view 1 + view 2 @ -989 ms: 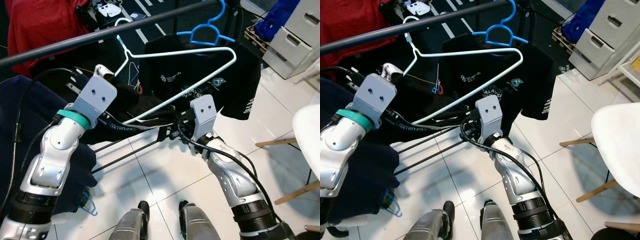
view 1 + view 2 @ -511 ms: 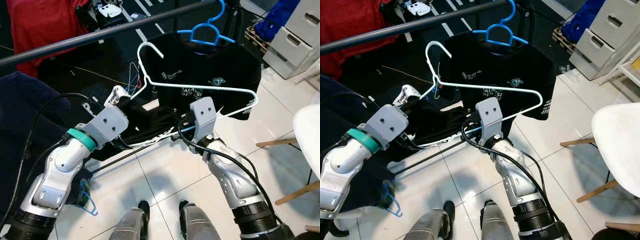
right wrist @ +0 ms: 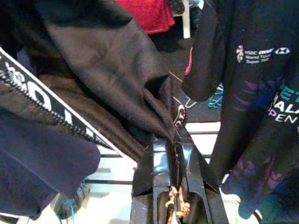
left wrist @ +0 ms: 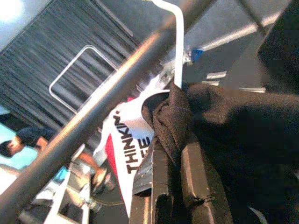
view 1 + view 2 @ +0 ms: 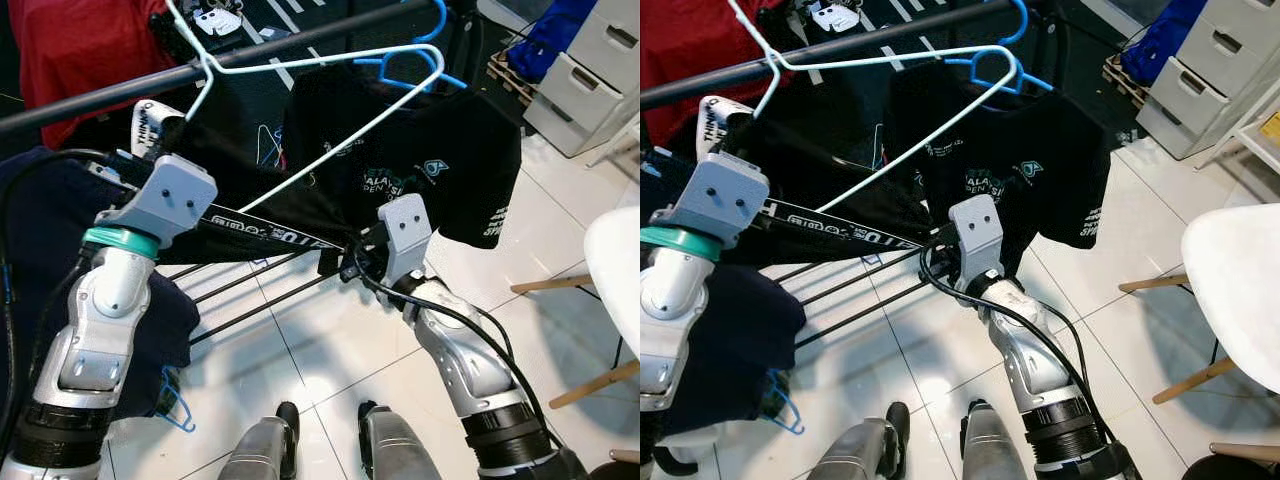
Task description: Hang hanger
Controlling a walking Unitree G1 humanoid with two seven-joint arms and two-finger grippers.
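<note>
While my left gripper [image 4: 170,154] and right gripper [image 3: 175,156] pinched the black garment [image 5: 270,215], its white hanger [image 5: 330,95] sat against the rail [image 5: 100,90].

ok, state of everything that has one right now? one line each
White hanger: raised to the rail, hook not yet hung over it, black garment draped on it.
Left gripper: shut on the garment, just below the hook.
Right gripper: shut on the garment's lower end.
Blue hanger: hung on the rail, carrying a black T-shirt.
Drawers: closed.
</note>
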